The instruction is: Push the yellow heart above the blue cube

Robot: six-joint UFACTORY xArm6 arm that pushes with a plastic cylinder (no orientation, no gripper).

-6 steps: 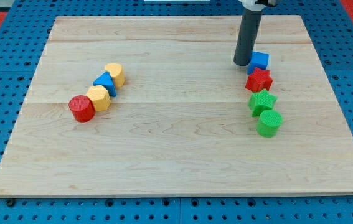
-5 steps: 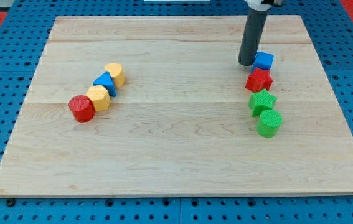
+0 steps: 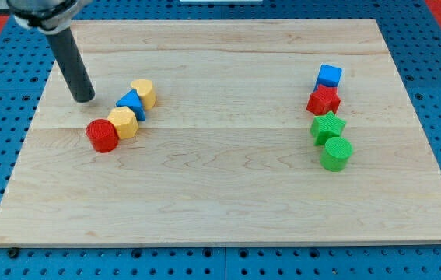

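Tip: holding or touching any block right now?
Nothing is held. My tip stands apart from every block, to the view's left of the blue triangle and yellow heart.

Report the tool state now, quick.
My tip: no jaws, holding nothing; resting on the board left of the blue triangle, touching no block.

Bright, even light — sharp, soft shadows
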